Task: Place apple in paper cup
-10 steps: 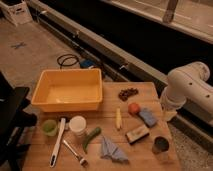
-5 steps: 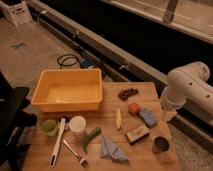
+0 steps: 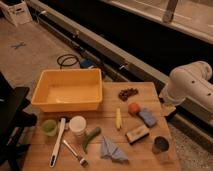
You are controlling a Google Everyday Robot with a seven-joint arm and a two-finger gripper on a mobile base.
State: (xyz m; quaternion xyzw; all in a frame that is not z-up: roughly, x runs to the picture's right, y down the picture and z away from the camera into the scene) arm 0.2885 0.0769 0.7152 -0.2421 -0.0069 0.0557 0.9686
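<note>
The apple (image 3: 133, 108), small and orange-red, lies on the wooden table (image 3: 145, 162) right of centre, touching a blue sponge (image 3: 147, 117). The white paper cup (image 3: 78, 125) stands upright near the table's front left, in front of the yellow bin. My white arm (image 3: 191, 89) is bent at the table's right edge. My gripper (image 3: 168, 109) hangs high beside that edge, to the right of the apple and apart from it. It holds nothing that I can see.
A yellow bin (image 3: 67, 90) fills the back left. Dark grapes (image 3: 128, 93) lie behind the apple. A translucent green cup (image 3: 49, 127), a dark metal cup (image 3: 160, 145), a yellow banana (image 3: 118, 119), a sponge (image 3: 137, 134), a blue cloth (image 3: 111, 150), a green vegetable (image 3: 91, 137) and a white brush (image 3: 57, 142) lie in front.
</note>
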